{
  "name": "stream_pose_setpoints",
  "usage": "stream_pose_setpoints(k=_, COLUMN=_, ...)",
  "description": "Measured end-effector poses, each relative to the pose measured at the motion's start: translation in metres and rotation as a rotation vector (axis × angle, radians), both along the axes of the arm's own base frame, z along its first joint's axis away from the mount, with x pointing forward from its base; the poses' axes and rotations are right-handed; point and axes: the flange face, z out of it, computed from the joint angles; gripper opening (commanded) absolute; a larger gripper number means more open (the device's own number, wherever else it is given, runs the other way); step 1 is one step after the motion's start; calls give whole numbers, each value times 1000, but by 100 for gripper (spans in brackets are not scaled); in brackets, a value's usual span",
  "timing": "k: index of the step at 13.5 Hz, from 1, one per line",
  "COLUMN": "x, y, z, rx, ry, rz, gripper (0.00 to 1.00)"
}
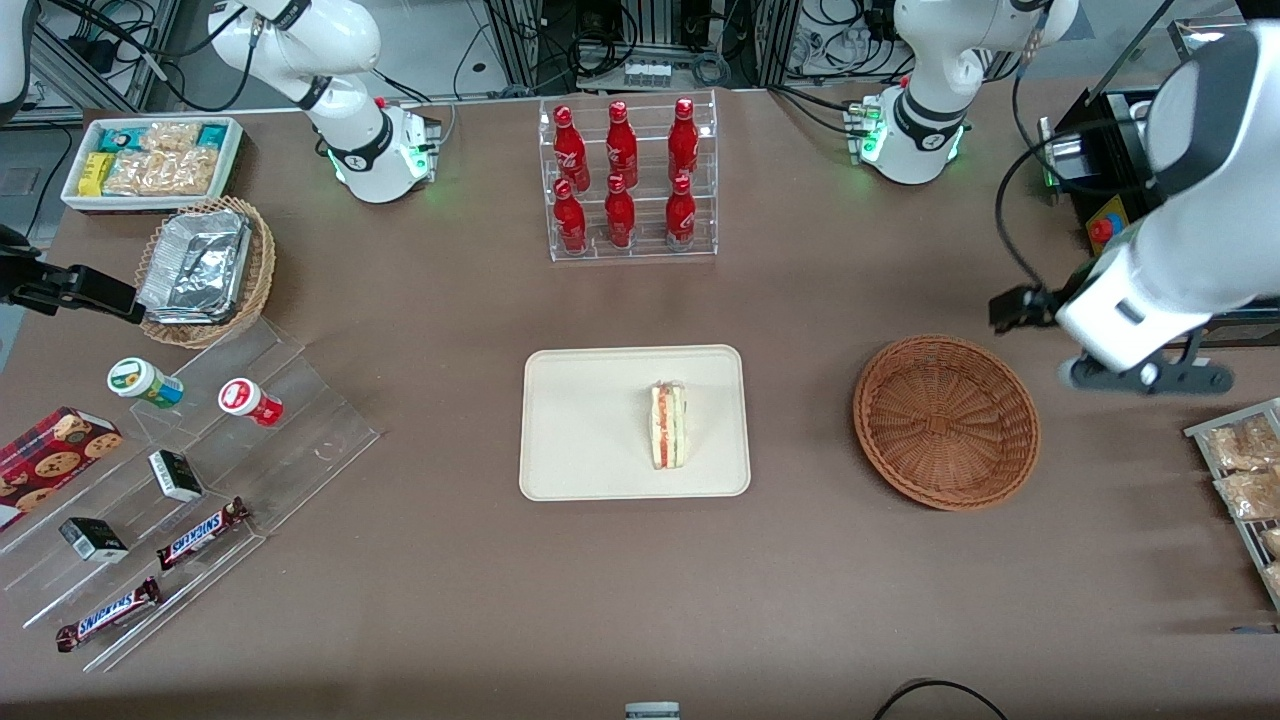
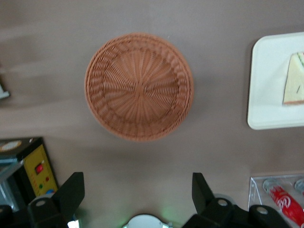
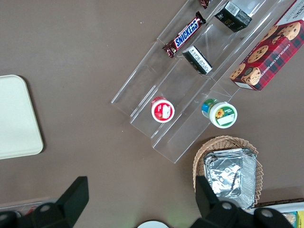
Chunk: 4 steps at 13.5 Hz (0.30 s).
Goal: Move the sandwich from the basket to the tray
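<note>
gripper (image 2: 137,190) spread wide above basket (image 2: 139,86) | sandwich (image 1: 667,425) on tray (image 1: 580,420)

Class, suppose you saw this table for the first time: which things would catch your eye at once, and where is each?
The red bottles in their clear rack stand out, farther from the camera than the tray. On that tray lies the sandwich, while the basket beside it holds nothing. The gripper hangs open above the table by the basket.
</note>
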Motion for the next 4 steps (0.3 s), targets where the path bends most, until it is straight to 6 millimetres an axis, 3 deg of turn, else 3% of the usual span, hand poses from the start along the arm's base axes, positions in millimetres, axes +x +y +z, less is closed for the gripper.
stream_pose_setpoints(k=4, x=-42, y=21, z=35, rx=7, ry=-18, rz=32, gripper=100)
